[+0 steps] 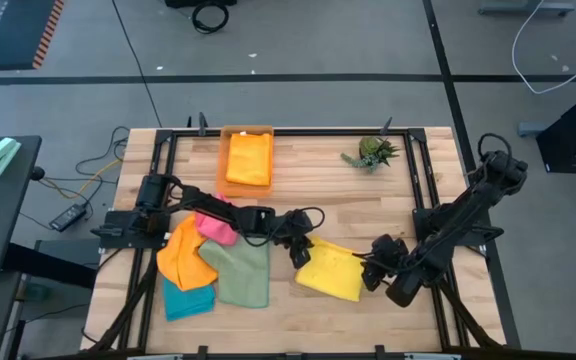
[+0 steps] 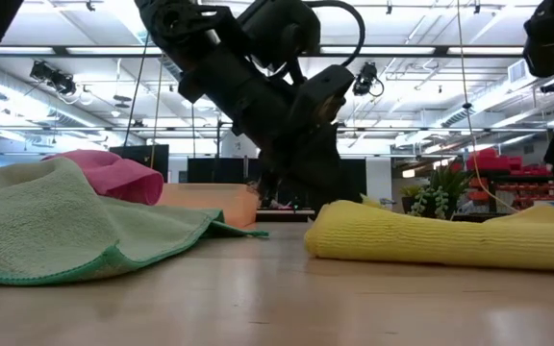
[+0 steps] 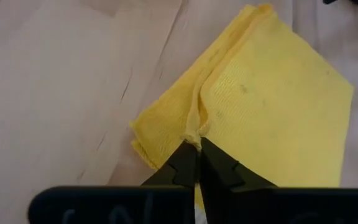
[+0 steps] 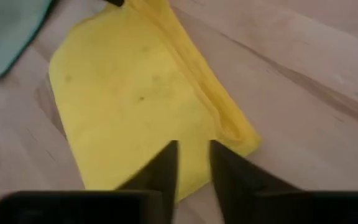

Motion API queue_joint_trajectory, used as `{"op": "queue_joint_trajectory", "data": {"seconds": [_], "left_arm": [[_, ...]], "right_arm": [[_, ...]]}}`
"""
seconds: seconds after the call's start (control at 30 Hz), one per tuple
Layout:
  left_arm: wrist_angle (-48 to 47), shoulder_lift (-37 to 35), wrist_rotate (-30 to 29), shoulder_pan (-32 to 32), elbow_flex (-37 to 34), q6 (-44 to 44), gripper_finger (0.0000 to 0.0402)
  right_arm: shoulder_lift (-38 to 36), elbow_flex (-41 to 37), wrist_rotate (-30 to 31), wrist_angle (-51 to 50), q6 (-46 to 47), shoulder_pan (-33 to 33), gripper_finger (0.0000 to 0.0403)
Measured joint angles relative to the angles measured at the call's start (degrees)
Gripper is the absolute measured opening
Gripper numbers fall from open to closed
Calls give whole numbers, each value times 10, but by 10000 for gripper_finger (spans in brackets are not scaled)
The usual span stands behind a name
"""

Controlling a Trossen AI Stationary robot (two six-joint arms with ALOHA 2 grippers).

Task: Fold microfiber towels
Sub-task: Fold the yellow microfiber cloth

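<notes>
Yellow towel [image 1: 332, 271] lies folded on desk front-centre, long axis running between the arms. Left end effector [image 3: 197, 144] clenched on its near corner edge; right end effector [image 4: 193, 152] released, hovering over the opposite end.

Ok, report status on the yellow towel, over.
Left gripper shut on yellow towel edge. Right gripper open, over the opposite edge. Towel folded, flat on table. Nothing in the way.
</notes>
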Motion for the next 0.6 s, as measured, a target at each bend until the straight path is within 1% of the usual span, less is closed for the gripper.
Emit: {"op": "queue_joint_trajectory", "data": {"seconds": [0.07, 0.1, 0.2, 0.5, 0.6], "left_arm": [[6, 0, 0, 1, 0, 0, 8], [11, 0, 0, 4, 0, 0, 7], [19, 0, -1, 9, 0, 0, 16], [18, 0, -10, 27, 0, -2, 96], [16, -4, -8, 37, 0, -25, 119]], "right_arm": [[12, -1, 0, 12, -13, 1, 31], [18, -5, 0, 23, -24, 1, 16], [36, -22, -7, 60, -30, -11, 8], [40, -68, -24, 74, -16, -35, 3], [40, -79, -23, 74, -5, -37, 2]]}}
